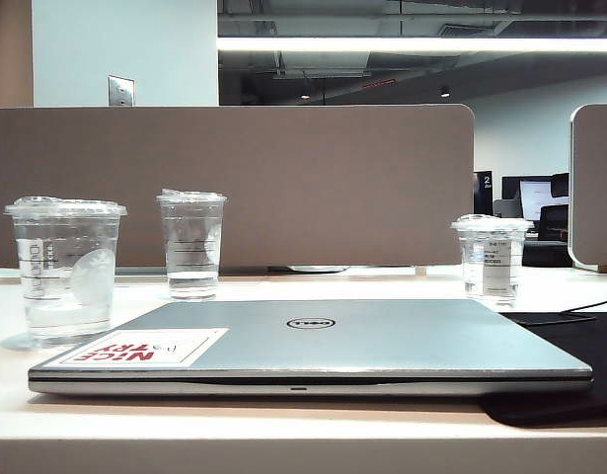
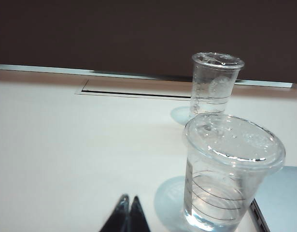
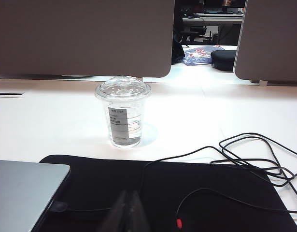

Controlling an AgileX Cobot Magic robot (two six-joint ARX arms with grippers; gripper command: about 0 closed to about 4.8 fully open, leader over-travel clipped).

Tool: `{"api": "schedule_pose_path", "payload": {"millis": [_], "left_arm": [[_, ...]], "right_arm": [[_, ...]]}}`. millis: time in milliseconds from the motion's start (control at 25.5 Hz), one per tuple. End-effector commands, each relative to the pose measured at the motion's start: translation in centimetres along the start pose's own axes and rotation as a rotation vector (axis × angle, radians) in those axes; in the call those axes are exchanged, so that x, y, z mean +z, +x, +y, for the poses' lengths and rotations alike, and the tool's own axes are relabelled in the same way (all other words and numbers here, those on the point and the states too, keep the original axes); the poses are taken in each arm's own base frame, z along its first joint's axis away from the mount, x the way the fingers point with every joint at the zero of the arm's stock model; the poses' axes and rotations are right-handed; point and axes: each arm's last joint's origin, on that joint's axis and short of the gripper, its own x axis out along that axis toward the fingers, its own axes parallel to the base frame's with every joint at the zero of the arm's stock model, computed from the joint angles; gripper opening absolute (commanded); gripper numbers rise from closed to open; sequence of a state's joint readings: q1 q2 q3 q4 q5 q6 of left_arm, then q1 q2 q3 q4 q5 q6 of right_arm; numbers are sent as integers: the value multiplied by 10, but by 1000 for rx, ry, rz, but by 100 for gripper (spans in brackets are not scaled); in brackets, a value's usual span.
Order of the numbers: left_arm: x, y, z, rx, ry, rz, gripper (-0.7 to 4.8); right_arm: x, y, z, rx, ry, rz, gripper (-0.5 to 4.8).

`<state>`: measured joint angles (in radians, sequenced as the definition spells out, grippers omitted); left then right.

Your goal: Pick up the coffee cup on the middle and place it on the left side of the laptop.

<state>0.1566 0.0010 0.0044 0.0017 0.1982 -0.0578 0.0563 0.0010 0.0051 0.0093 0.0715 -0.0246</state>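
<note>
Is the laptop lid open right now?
No, the laptop lies shut flat on the table, its lid with the round logo and sticker facing up in the exterior view.

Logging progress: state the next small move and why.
Probably none beyond parking the left arm: the coffee cup already stands left of the laptop, the left jaws are shut and empty short of it, the right jaws shut above the black mat.

On the pale table (image 1: 283,434) are set the closed laptop (image 1: 313,346), the coffee cup (image 1: 64,269), two smaller cups, a black mat (image 3: 187,193) and cables.
</note>
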Motion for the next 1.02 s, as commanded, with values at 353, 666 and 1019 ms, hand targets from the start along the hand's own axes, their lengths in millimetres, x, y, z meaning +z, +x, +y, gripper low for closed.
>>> {"api": "schedule_pose_path", "payload": {"millis": [353, 666, 1019], "left_arm": [[1, 1, -8, -21, 21, -9, -5], [1, 1, -13, -4, 40, -10, -5], [1, 1, -13, -11, 68, -10, -5]], "right_arm": [[0, 0, 0, -2, 3, -14, -5], [0, 0, 0, -2, 3, -14, -5], [0, 0, 0, -2, 3, -14, -5]]}}
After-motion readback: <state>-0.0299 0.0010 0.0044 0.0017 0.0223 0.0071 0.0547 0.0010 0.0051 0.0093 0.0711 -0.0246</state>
